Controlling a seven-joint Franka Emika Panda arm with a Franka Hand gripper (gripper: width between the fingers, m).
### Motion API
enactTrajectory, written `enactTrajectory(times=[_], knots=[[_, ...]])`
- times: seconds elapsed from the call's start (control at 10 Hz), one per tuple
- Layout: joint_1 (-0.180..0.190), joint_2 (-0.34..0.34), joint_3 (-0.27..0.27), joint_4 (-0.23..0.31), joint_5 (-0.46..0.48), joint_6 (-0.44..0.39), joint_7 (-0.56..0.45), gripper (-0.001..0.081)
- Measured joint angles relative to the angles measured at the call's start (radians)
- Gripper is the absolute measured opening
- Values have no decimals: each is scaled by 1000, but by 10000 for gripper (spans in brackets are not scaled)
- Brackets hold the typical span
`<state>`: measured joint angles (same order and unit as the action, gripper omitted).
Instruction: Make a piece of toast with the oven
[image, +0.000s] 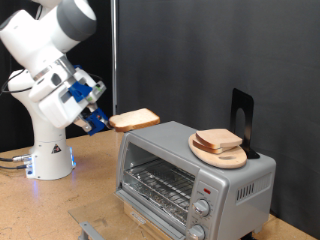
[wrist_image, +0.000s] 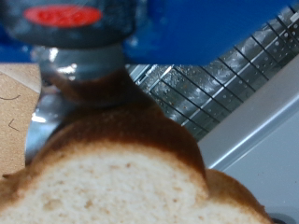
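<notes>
The end effector (image: 104, 120) hangs in the air at the exterior view's left of the oven (image: 193, 172), closed on the handle of a spatula carrying a slice of toast (image: 135, 120); the slice sticks out level from the fingers toward the exterior view's right, its far end above the oven's top left corner and clear of it; in the wrist view the same toast (wrist_image: 121, 182) fills the lower part of the picture, pale crumb with a brown crust, with the oven's wire rack (wrist_image: 210, 84) showing beyond it; the oven stands on the wooden worktop (image: 40, 210) with its glass door down, the rack inside bare, two knobs (image: 203, 209) on the front panel; on the oven's roof lies a round wooden board (image: 222, 152) carrying more bread slices (image: 217, 140); a black stand (image: 242, 115) rises just behind the board.
</notes>
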<state>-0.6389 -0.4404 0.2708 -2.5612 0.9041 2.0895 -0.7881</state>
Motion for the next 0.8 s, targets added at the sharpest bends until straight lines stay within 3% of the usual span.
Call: enactTrajectory(times=[0.5,0.8], knots=[[-14,13,-13,-11,-14,-10,-45,491],[-15,116,11,-42,-25,127,-120,491]])
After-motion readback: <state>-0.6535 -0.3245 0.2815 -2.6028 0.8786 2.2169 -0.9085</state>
